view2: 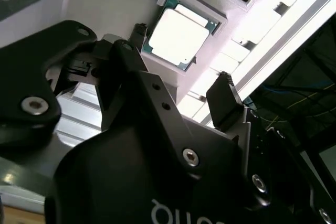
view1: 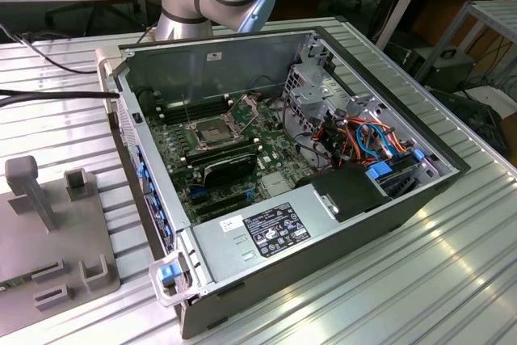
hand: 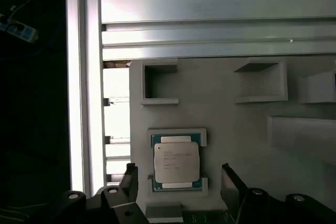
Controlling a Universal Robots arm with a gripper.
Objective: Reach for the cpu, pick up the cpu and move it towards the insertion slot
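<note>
I see the cpu (hand: 176, 162), pale and square, lying flat in a grey holder's (hand: 236, 114) recess. The silver-framed insertion slot (view1: 212, 129) sits inside the computer case (view1: 210, 58).

Open computer case (view1: 212, 61), grey holder plate (view1: 74, 233)

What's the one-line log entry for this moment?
phase: reach | claw: open, over cpu, not gripping | cpu: flat in grey holder recess | insertion slot: unfilled

One cpu (hand: 176, 162), one insertion slot (view1: 212, 130), seemingly one grey fixture (view1: 69, 232).
</note>
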